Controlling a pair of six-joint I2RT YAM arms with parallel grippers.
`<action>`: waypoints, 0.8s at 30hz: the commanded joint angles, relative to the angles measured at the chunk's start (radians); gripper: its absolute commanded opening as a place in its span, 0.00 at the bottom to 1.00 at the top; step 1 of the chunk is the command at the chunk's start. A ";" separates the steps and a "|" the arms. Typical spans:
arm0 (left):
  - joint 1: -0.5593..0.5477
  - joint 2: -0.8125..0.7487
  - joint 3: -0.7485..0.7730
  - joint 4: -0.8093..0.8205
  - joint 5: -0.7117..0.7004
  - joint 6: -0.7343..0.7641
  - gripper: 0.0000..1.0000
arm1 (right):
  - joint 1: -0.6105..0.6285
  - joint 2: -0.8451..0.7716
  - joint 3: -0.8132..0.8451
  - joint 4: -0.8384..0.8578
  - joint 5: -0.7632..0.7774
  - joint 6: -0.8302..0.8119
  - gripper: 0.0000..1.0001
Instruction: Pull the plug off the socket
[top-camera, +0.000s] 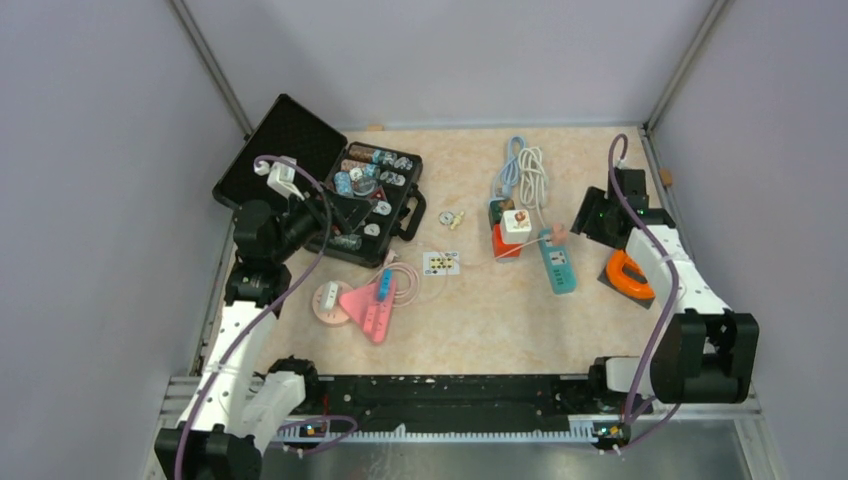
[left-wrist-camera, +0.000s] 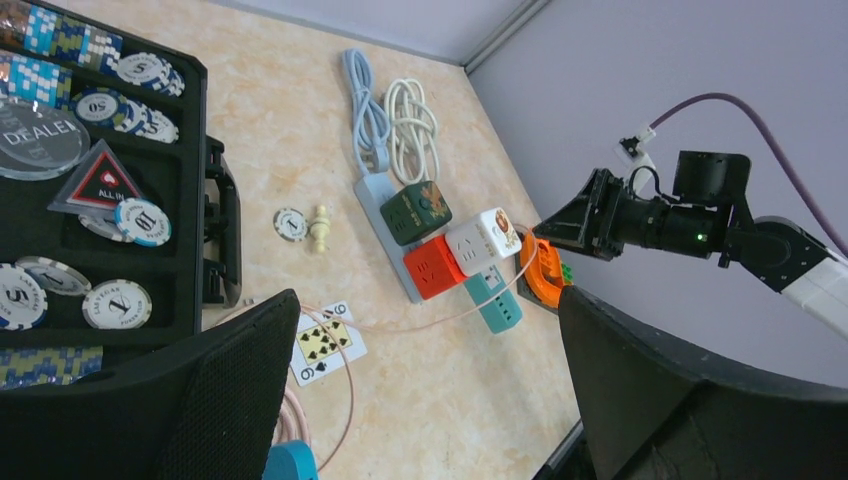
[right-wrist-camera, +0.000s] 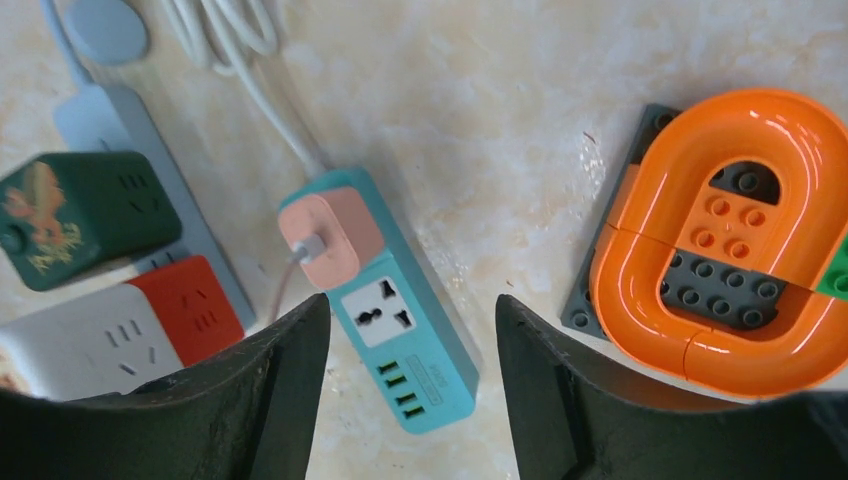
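Hovering right hand (right-wrist-camera: 410, 308), jaws apart, near pink plug (right-wrist-camera: 330, 238).

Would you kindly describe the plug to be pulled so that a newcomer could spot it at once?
On the right half of the table, find the teal power strip lying beside the orange track. The plug sits at its cord end, next to an empty socket. Unlike the green cube, red cube and white cube nearby, it is pale pink and trails a thin cable.

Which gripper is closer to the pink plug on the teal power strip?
Right. The right gripper hangs open close over the pink plug; the left gripper is far off, over the poker chip case.
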 joint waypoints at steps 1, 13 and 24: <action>-0.010 0.010 -0.012 0.131 -0.034 -0.014 0.99 | -0.003 0.030 -0.005 0.036 -0.031 -0.060 0.59; -0.063 0.026 0.023 0.238 -0.122 -0.077 0.99 | 0.149 -0.031 -0.221 0.414 -0.149 -0.260 0.57; -0.077 0.009 0.028 0.229 -0.104 -0.109 0.99 | 0.154 0.049 -0.230 0.551 -0.057 -0.226 0.55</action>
